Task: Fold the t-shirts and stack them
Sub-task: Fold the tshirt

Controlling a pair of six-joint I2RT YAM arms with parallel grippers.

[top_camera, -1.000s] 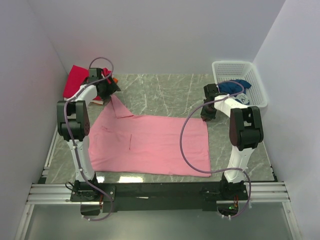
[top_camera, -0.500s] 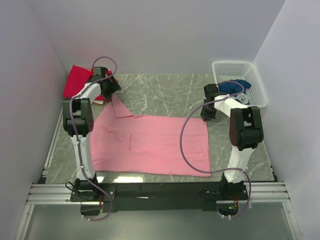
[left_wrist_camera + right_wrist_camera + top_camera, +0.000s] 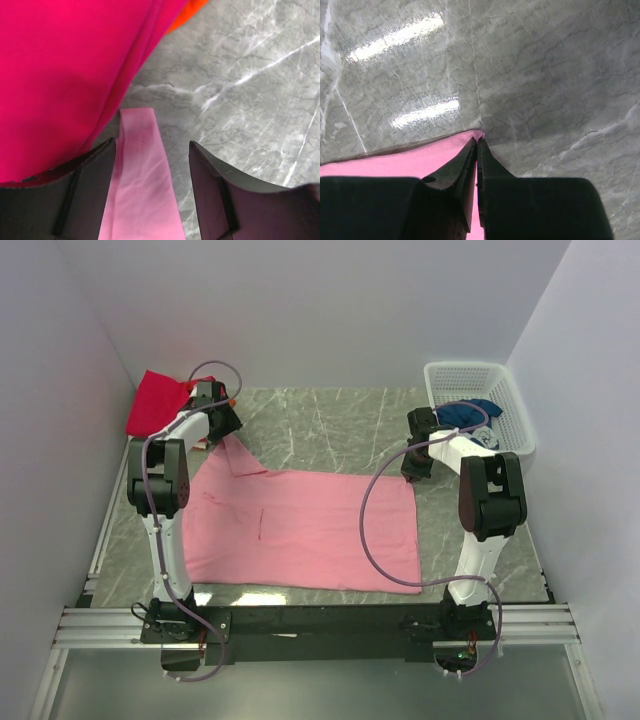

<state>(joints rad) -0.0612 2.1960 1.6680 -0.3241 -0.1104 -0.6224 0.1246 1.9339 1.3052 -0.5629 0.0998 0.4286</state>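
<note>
A light pink t-shirt (image 3: 300, 530) lies spread flat on the marble table. Its far-left sleeve (image 3: 142, 170) runs between the fingers of my left gripper (image 3: 152, 144), which is open and straddles the sleeve tip without pinching it. In the top view the left gripper (image 3: 222, 423) sits at the far left beside a magenta-red t-shirt (image 3: 150, 400). That magenta-red t-shirt (image 3: 60, 75) fills the upper left of the left wrist view, with an orange t-shirt (image 3: 192, 10) peeking out behind it. My right gripper (image 3: 478, 142) is shut on the pink shirt's far-right corner (image 3: 395, 165); from above that gripper (image 3: 412, 472) sits at the shirt's edge.
A white mesh basket (image 3: 460, 375) stands at the far right with a dark blue t-shirt (image 3: 465, 412) in it. Walls close in on the left, back and right. The arm bases and a metal rail (image 3: 320, 625) line the near edge.
My left arm has come down over the sleeve tip, and its jaws have narrowed a little. The right arm has stayed at the shirt's corner.
</note>
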